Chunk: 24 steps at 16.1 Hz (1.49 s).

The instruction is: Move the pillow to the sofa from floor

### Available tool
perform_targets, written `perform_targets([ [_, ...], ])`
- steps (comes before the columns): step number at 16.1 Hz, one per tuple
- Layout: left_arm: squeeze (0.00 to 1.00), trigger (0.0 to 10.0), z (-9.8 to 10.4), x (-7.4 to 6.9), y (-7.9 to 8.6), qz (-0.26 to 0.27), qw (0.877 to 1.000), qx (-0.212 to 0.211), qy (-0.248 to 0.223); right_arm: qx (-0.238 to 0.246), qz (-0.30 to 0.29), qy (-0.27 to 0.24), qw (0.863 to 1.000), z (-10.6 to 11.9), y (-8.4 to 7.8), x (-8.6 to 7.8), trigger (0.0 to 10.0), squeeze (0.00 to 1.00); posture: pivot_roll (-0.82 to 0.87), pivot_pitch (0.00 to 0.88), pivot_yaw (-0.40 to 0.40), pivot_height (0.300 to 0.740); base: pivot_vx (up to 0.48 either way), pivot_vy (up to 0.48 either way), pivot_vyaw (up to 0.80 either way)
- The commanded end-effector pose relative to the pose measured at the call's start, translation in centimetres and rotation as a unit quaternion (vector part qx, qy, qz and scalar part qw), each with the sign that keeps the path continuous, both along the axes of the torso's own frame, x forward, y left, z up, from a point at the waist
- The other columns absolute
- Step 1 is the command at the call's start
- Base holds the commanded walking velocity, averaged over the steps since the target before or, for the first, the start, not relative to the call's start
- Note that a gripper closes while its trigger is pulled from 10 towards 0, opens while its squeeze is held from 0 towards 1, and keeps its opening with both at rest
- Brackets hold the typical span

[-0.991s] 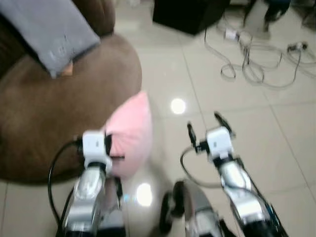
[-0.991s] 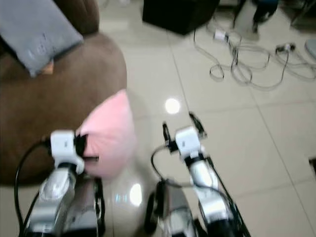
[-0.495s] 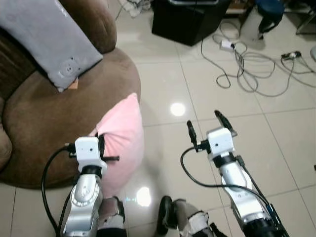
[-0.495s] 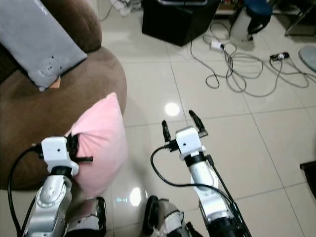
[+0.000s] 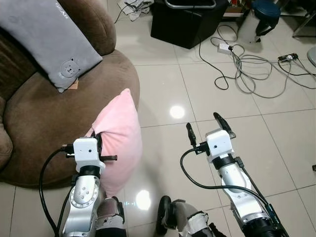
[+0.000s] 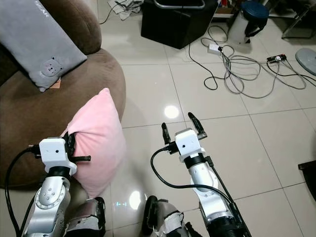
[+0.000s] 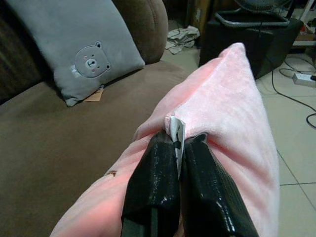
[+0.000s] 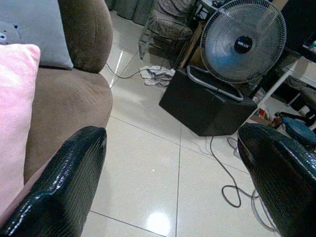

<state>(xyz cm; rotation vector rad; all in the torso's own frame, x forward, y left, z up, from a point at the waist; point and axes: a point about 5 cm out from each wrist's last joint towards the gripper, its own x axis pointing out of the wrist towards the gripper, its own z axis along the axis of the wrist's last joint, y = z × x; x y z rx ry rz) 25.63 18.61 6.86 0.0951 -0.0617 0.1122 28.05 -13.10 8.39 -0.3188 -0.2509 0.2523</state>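
A pink pillow [image 5: 118, 136] hangs off the floor beside the front edge of the brown sofa [image 5: 39, 118]. My left gripper [image 7: 174, 153] is shut on the pillow's seam, the two black fingers pinching a fold with a white tag. The pillow's upper corner points toward the sofa seat. My right gripper [image 5: 206, 127] is held out over the tiled floor to the right of the pillow, open, with nothing between its fingers [image 8: 64, 182].
A grey pillow with a bear patch [image 5: 49, 39] lies on the sofa seat against the backrest. A black box [image 5: 187, 19] stands on the floor ahead, with tangled cables [image 5: 252, 69] to its right. A fan [image 8: 244, 42] stands behind the box.
The view has sharpened and shifted slightly; the pillow, still held by the left gripper, sits a little closer to the sofa edge. The right gripper has moved up.
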Motion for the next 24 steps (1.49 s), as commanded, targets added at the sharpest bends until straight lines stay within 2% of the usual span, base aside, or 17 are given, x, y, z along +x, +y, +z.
perform_targets([
  [1,0.00,10.0,0.2,-0.1,-0.3,0.002,1.000,0.005,-0.011,-0.004,-0.007,0.013,1.000,-0.6,-0.5,0.0,10.0,0.00,0.33,0.259,-0.170,0.740,0.000,0.000,0.00],
  [5,0.00,10.0,0.2,0.4,-0.3,0.000,1.000,0.011,-0.007,-0.003,-0.015,0.019,1.000,-0.6,-0.4,0.8,10.0,0.00,0.34,0.251,-0.171,0.740,0.000,0.000,0.00],
  [8,0.00,10.0,0.6,0.7,-0.5,-0.002,1.000,0.016,-0.016,-0.005,-0.008,-0.004,1.000,0.2,-0.4,1.0,10.0,0.00,0.34,0.247,-0.174,0.740,0.000,0.000,0.00],
  [10,0.00,10.0,1.8,1.4,-0.3,0.002,0.999,0.019,-0.039,-0.006,-0.020,-0.020,1.000,0.9,-0.4,1.8,10.0,0.00,0.35,0.247,-0.174,0.740,0.000,0.000,0.00],
  [13,0.00,10.0,5.7,2.6,-0.3,-0.001,0.989,0.068,-0.132,-0.010,-0.030,-0.057,0.998,2.1,-0.4,2.4,10.0,0.00,0.35,0.247,-0.175,0.740,0.000,0.000,0.00],
  [16,0.00,10.0,5.0,2.7,-0.4,-0.006,0.992,0.061,-0.106,-0.018,-0.034,-0.031,0.999,1.4,-0.3,2.5,10.0,0.00,0.35,0.245,-0.175,0.740,0.000,0.000,0.00],
  [18,0.00,10.0,4.1,2.3,-0.3,0.007,0.995,0.052,-0.088,-0.016,-0.032,-0.016,0.999,0.6,-0.2,2.1,10.0,0.00,0.35,0.243,-0.177,0.740,0.000,0.000,0.00],
  [20,0.00,10.0,4.8,2.3,-0.5,0.008,0.992,0.057,-0.110,-0.020,-0.022,-0.043,0.999,1.0,0.2,1.7,10.0,0.00,0.35,0.245,-0.177,0.740,0.000,0.000,0.00],
  [21,0.00,10.0,6.0,2.3,-0.4,0.011,0.986,0.071,-0.149,-0.019,-0.023,-0.079,0.996,1.8,0.2,1.5,10.0,0.00,0.34,0.245,-0.178,0.740,0.000,0.000,0.00],
  [22,0.00,10.0,6.7,2.2,-0.3,0.015,0.981,0.088,-0.174,-0.022,-0.024,-0.091,0.995,2.0,0.0,1.4,10.0,0.00,0.34,0.246,-0.178,0.740,0.000,0.000,0.00],
  [24,0.00,10.0,6.4,2.3,-0.1,0.026,0.981,0.101,-0.161,-0.021,-0.035,-0.077,0.996,1.6,-0.3,1.5,10.0,0.00,0.34,0.250,-0.177,0.740,0.000,0.000,0.00],
])
